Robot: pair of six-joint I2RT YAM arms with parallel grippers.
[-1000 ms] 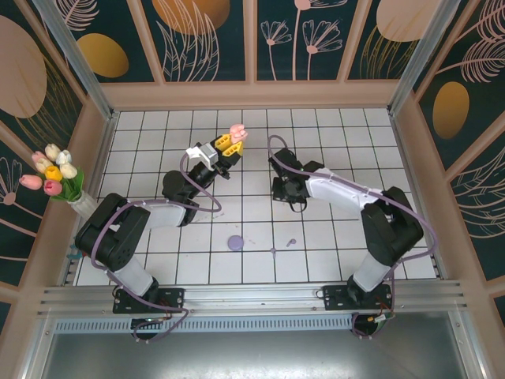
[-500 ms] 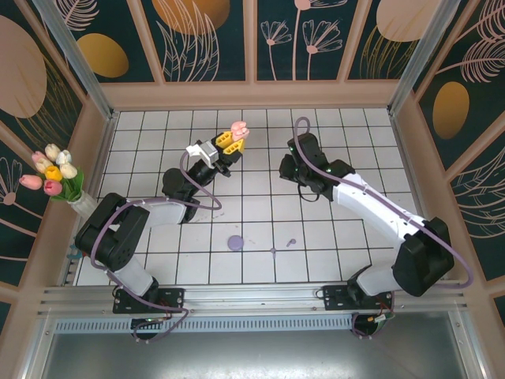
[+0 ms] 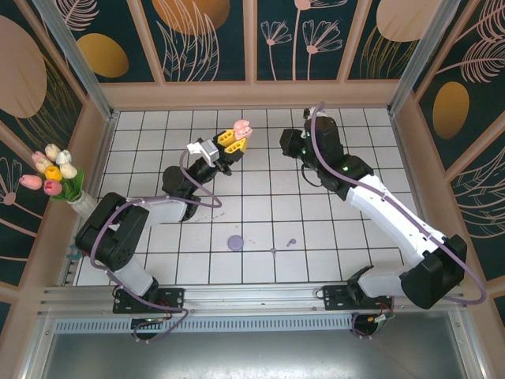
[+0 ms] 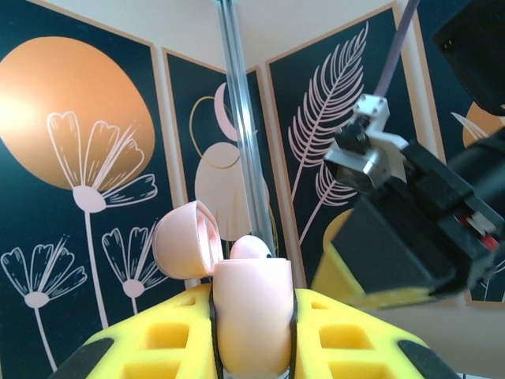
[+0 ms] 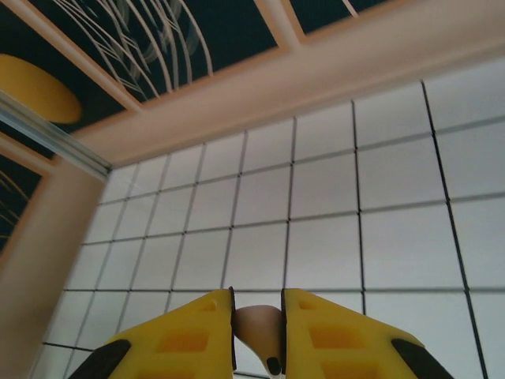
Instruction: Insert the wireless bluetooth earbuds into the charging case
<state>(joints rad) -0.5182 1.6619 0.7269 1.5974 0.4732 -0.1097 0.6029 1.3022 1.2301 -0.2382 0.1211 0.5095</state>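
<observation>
The floor [image 3: 355,237] is white tiles with dark lines. Around it are walls [image 4: 79,158] painted with big flowers and leaves. A shiny metal post [image 4: 237,118] stands in one corner. One bunch of flowers [image 3: 54,172] sits at the left edge, far from both grippers. One round purple disc [image 3: 235,243] lies on the tiles near the front. Two tiny purple earbuds [image 3: 291,242] lie just to its right, one a bit closer to the disc than the other. They are well apart from both grippers.

The left gripper [image 3: 234,136] is up off the floor near the back. Its yellow fingers are pressed tight on the one pink charging case [image 4: 252,316], which stands upright between them. The lid [image 4: 185,237] is flipped open to the left. A small pink bump [image 4: 251,246] pokes up from the top of the case. I cannot tell if it is an earbud.

The right gripper [image 5: 258,304] is near the case, on its right side, not touching it. In the left wrist view it is the big dark and yellow shape next to the case. Its yellow fingers pinch one pale pink earbud [image 5: 254,324], with the little dark tip pointing down. The earbud sits right between the jaws, apart from the case.
</observation>
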